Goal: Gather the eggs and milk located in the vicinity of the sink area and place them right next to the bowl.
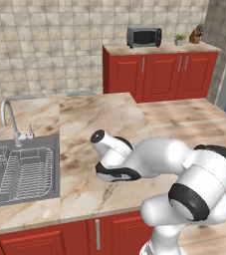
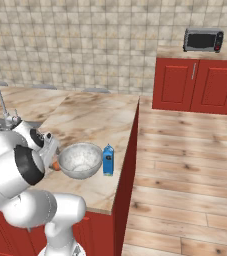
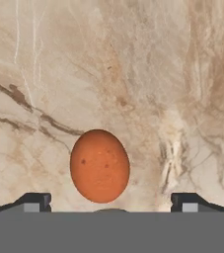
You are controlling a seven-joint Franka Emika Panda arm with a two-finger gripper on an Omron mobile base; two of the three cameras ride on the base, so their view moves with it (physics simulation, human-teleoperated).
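In the hand view the brown-orange egg (image 3: 99, 165) lies on the marble counter, and my gripper (image 3: 111, 203) stands open over it, one dark fingertip well clear of it on each side. In the right base view a sliver of the egg (image 2: 56, 166) shows just left of the speckled bowl (image 2: 80, 160), under my hand. The blue milk carton (image 2: 108, 160) stands upright just right of the bowl. The sink (image 1: 20, 172) with its wire rack and chrome faucet (image 1: 7, 117) sits at the counter's left end.
The counter's right edge (image 2: 130, 145) drops to the wooden floor just past the milk. Red cabinets with a toaster oven (image 1: 144, 36), a small plant and a knife block stand at the back. My arm covers the bowl in the left base view.
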